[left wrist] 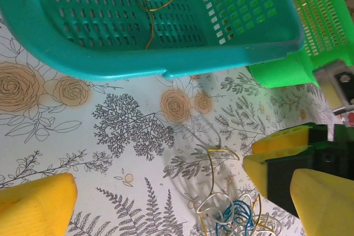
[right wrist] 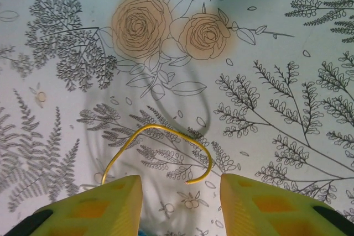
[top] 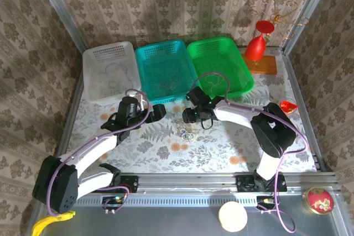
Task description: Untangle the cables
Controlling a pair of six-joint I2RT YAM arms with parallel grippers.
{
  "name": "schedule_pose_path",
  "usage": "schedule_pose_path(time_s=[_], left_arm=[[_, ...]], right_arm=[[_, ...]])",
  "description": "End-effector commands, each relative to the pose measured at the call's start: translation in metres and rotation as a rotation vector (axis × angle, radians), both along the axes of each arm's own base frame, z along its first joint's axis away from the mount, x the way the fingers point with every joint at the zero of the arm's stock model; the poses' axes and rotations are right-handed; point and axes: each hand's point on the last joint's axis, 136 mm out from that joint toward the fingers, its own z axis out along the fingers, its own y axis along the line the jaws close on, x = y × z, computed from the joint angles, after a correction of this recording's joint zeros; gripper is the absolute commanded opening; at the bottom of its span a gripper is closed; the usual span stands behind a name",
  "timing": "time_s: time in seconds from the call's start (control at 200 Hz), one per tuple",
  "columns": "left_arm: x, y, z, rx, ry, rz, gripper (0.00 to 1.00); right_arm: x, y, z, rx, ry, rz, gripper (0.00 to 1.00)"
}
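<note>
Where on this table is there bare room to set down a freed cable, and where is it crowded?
Bare cloth lies between the cables and the front rail, and left of the left arm, in front of the white basket. Crowded: the basket row at the back, and around the cables.

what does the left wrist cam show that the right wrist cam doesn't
Left wrist, not right wrist: the teal basket with a brown-yellow cable in it, the green basket, and the tangle of blue, cream and yellow cables. Right wrist, not left wrist: the right hand from its own wrist, fingers apart. Both: the floral table cover and the yellow cable end arching up.
</note>
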Motion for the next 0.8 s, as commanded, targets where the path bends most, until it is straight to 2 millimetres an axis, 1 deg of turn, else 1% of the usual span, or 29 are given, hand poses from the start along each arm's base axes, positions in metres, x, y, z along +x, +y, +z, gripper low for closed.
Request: schedule_pose_path(time_s=[0.0, 0.27, 0.435, 0.655, 0.795], left_arm=[[0.0, 0.004, 0.002, -0.022, -0.005, 0.018, 1.0], [0.0, 0.005, 0.003, -0.036, -0.01, 0.022, 1.0], [0.0, 0.006, 0.003, -0.041, -0.011, 0.021, 1.0], [0.001, 0.007, 0.007, -0.048, -0.021, 0.024, 1.0], [0.001, 0.007, 0.008, -0.051, -0.026, 0.024, 1.0]], right_arm=[[0.005, -0.006, -0.008, -0.087, -0.011, -0.001, 0.42], [0.012, -0.001, -0.018, -0.113, -0.004, 0.007, 0.36], [0.015, -0.001, -0.024, -0.131, 0.0, 0.006, 0.31], [0.012, -0.004, -0.032, -0.151, 0.013, 0.008, 0.29], [0.011, -0.005, -0.035, -0.157, 0.015, 0.008, 0.18]])
